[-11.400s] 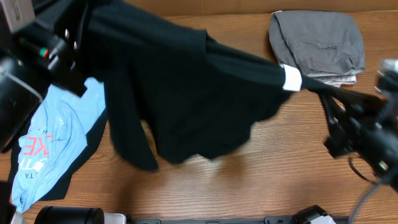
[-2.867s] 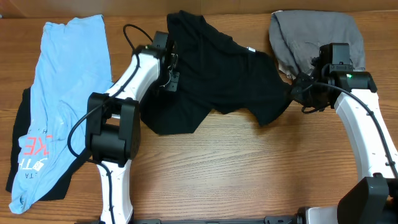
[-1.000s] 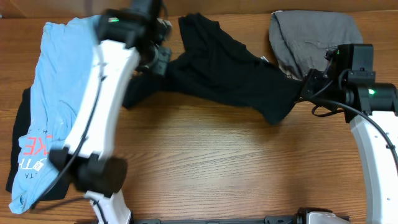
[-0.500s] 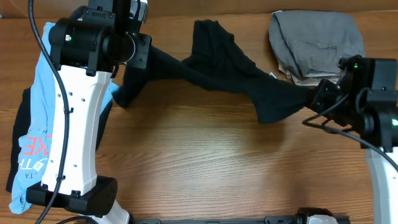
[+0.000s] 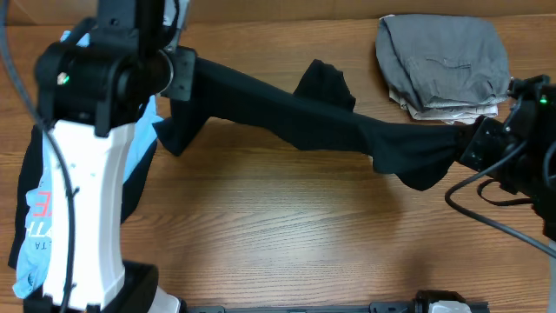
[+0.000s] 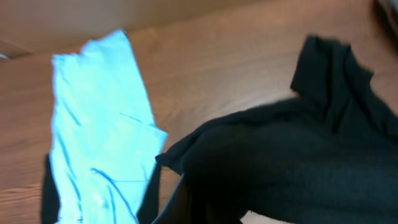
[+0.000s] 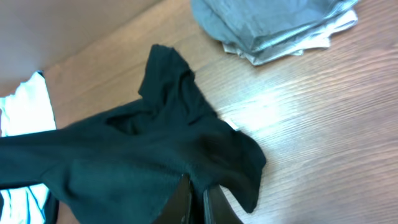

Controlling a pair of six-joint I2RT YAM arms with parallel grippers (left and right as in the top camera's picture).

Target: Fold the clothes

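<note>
the wooden table (image 5: 287, 235) lies lowest. above it the black shirt (image 5: 321, 130) stretches in a sagging band between the left gripper (image 5: 184, 75) and the right gripper (image 7: 196, 198), both pinched closed on its ends. the left arm (image 5: 82, 174) covers part of a light blue shirt (image 6: 93, 124). folded grey clothes (image 5: 443, 61) sit at the far right.

Two black garments (image 5: 287, 113), one blue shirt (image 6: 93, 124), one grey folded pile (image 5: 443, 52)

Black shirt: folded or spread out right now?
Not folded. The black shirt is stretched into a bunched band between the left gripper and right gripper, with loose ends drooping.
</note>
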